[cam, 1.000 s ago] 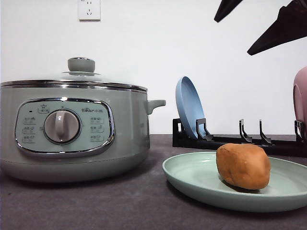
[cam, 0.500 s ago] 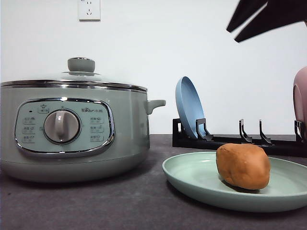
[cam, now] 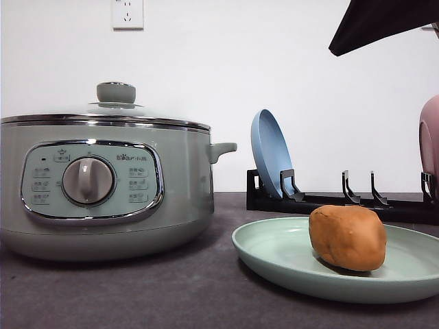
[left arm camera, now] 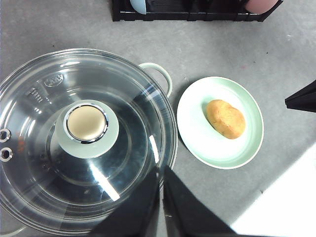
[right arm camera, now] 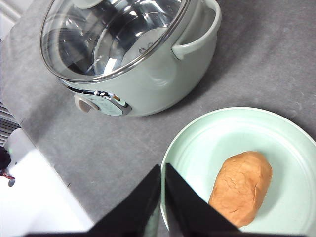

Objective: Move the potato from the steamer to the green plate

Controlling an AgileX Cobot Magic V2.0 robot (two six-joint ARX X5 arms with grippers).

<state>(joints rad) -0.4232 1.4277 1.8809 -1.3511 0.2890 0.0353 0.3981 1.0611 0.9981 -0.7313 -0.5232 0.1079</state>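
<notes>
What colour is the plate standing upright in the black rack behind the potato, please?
The upright plate is light blue, clearest in the front view.

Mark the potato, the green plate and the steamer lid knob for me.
potato (cam: 347, 237), front view, middle of its skin.
green plate (cam: 274, 248), front view, bare inner surface left of the potato.
steamer lid knob (left arm camera: 86, 123), left wrist view, its beige top.

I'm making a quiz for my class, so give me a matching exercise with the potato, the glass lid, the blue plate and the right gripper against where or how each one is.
Things:
1. potato
2. glass lid
3. blue plate
4. right gripper

States:
A. standing on edge in the black rack
B. lying on the green plate
C. shut, holding nothing
D. closed on the steamer

Pairs: 1-B, 2-D, 3-A, 4-C
</notes>
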